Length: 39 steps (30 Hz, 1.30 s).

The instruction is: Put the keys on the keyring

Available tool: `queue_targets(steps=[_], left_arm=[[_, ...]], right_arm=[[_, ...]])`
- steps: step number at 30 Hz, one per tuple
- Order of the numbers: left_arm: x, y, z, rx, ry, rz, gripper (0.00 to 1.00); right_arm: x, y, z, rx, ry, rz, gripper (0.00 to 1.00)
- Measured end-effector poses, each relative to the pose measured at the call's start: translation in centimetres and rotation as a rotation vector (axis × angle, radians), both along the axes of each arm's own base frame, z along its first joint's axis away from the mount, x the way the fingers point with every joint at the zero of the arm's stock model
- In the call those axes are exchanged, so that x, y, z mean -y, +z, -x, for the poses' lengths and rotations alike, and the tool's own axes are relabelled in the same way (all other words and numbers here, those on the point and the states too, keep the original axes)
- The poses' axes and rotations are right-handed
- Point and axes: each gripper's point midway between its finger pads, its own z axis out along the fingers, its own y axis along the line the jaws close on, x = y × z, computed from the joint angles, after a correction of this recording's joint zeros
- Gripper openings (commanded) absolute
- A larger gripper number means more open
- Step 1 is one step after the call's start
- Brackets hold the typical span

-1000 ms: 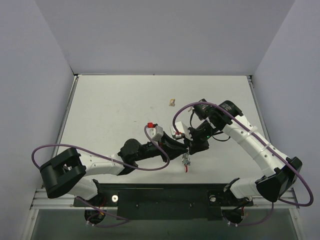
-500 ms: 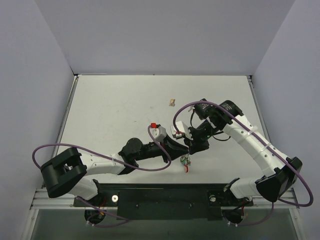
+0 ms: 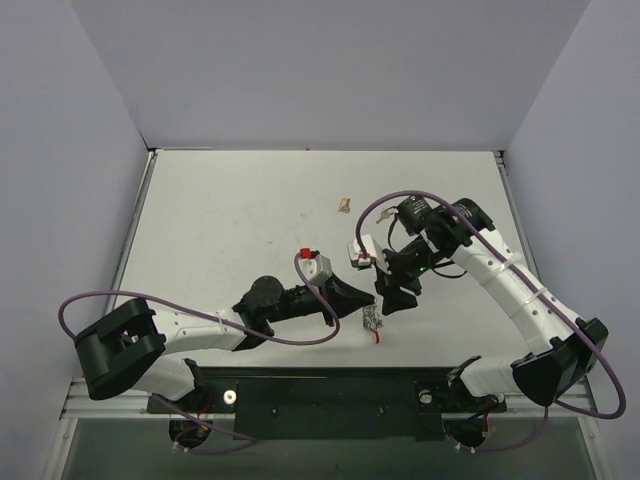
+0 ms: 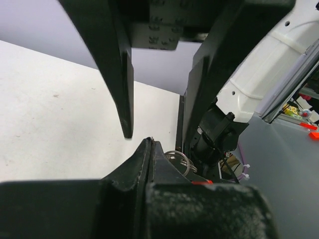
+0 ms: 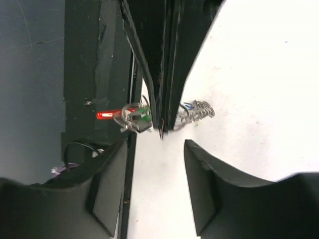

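**Silver keys toward the front edge, left fingers clenched**

We find the bunch hanging above the white surface, a red bit at its near end. Left fingers are pressed together with tips at the bunch, pinching it. Right fingers stand parted just beside, holding nothing. Tan lump well apart.

White table — plain lavender-grey walls on three sides, evenly lit.

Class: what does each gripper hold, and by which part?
Left gripper pinches the keys at the top of the bunch; right gripper, open, holds nothing.
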Motion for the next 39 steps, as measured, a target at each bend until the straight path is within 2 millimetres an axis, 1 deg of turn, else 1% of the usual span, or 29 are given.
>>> queue_targets(steps=[2, 5, 8, 11, 14, 16, 20, 24, 30, 32, 34, 39], left_arm=[[-0.8, -0.2, 0.0, 0.002, 0.024, 0.001, 0.00], [-2.0, -0.1, 0.2, 0.013, 0.050, 0.021, 0.00], [-3.0, 0.6, 0.4, 0.031, 0.068, 0.062, 0.00], [-3.6, 1.6, 0.5, 0.043, 0.080, 0.110, 0.00], [-3.9, 1.9, 0.5, 0.037, 0.089, 0.134, 0.00], [-4.0, 1.8, 0.5, 0.026, 0.090, 0.134, 0.00], [-4.0, 1.6, 0.5, 0.012, 0.093, 0.134, 0.00], [-4.2, 1.8, 0.4, 0.011, 0.100, 0.140, 0.00], [-4.7, 2.4, 0.7, 0.017, 0.102, 0.161, 0.00], [-4.7, 2.5, 0.7, 0.013, 0.100, 0.166, 0.00], [-4.7, 2.6, 0.7, 0.005, 0.098, 0.169, 0.00], [-4.6, 2.4, 0.7, -0.006, 0.095, 0.166, 0.00]], right_arm=[[0.1, 0.6, -0.2, -0.004, -0.026, -0.046, 0.57], [0.7, 1.6, -0.3, 0.015, -0.059, -0.105, 0.57], [1.1, 2.8, 0.0, 0.054, -0.069, -0.166, 0.57], [0.8, 3.8, 0.9, 0.077, -0.034, -0.241, 0.57], [0.2, 4.2, 1.4, 0.067, -0.006, -0.287, 0.57], [-0.2, 4.2, 1.5, 0.055, 0.007, -0.293, 0.56], [-1.1, 4.6, 0.8, 0.055, 0.011, -0.300, 0.55], [-1.7, 5.0, -0.2, 0.068, -0.035, -0.322, 0.55], [-2.1, 4.3, -0.7, 0.048, -0.110, -0.335, 0.55], [-2.3, 4.3, -0.9, 0.041, -0.125, -0.341, 0.51], [-2.5, 4.5, -1.1, 0.041, -0.133, -0.350, 0.43], [-3.1, 4.6, -1.2, 0.023, -0.138, -0.360, 0.35]])
